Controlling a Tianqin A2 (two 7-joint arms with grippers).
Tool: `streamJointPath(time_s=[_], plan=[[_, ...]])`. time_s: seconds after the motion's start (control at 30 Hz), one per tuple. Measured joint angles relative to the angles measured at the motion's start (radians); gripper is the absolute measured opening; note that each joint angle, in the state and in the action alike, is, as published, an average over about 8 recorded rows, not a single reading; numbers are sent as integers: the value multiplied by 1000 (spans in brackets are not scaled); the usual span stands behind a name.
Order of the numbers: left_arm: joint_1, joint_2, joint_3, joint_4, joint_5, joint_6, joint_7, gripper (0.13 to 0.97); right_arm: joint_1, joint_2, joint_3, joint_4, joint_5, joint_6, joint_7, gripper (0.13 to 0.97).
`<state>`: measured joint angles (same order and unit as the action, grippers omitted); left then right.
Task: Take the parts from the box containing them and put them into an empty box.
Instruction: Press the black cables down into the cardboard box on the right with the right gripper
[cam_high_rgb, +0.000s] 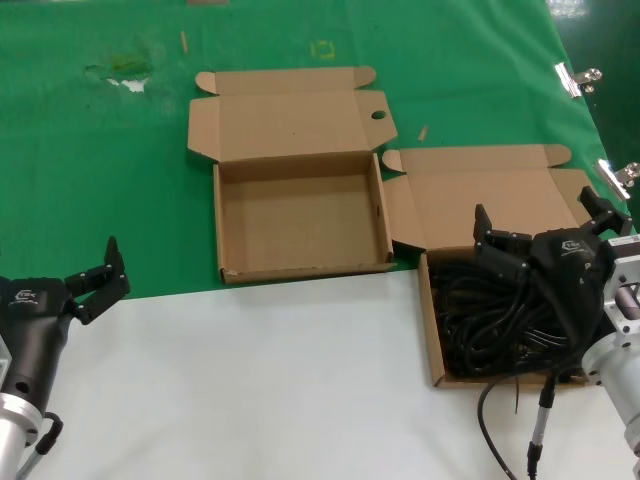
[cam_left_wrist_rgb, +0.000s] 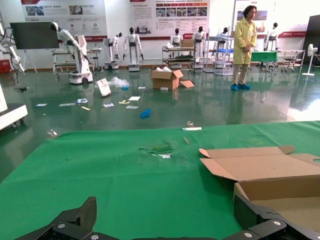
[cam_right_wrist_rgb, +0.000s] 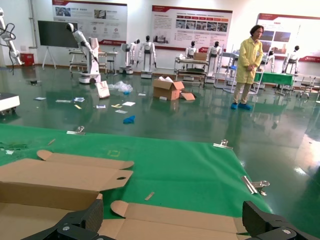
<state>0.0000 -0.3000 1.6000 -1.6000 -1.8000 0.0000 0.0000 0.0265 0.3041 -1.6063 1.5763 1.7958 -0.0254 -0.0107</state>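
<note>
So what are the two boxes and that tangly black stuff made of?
The empty box and the full box look like brown cardboard: matte, with folded flaps and creased edges. The black cables inside the full box seem rubbery or plastic-coated, bending in soft loops with a slight sheen. The right gripper is above them; the left gripper waits at the left.

my right claw (cam_high_rgb: 545, 235) covers part of the cables (cam_high_rgb: 490, 320), so i cannot count the bundles or pick out their plugs. my right arm also hides the full box's (cam_high_rgb: 432, 330) far right wall. both wrist views cut my fingers (cam_left_wrist_rgb: 75, 220) off at the bottom edge. my left arm (cam_high_rgb: 25, 360) runs out of the head view's lower left corner.
</note>
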Motion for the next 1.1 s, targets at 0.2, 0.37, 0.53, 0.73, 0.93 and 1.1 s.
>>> streamJointPath(time_s=[0.2, 0.37, 0.53, 0.73, 0.93, 1.1], plan=[[0, 0, 0, 0, 0, 0, 0, 966, 0, 0, 0, 0, 0, 0, 0, 966], [0, 0, 0, 0, 0, 0, 0, 966, 0, 0, 0, 0, 0, 0, 0, 966], [0, 0, 0, 0, 0, 0, 0, 966, 0, 0, 0, 0, 0, 0, 0, 966], [0, 0, 0, 0, 0, 0, 0, 966, 0, 0, 0, 0, 0, 0, 0, 966], [0, 0, 0, 0, 0, 0, 0, 966, 0, 0, 0, 0, 0, 0, 0, 966], [0, 0, 0, 0, 0, 0, 0, 966, 0, 0, 0, 0, 0, 0, 0, 966]])
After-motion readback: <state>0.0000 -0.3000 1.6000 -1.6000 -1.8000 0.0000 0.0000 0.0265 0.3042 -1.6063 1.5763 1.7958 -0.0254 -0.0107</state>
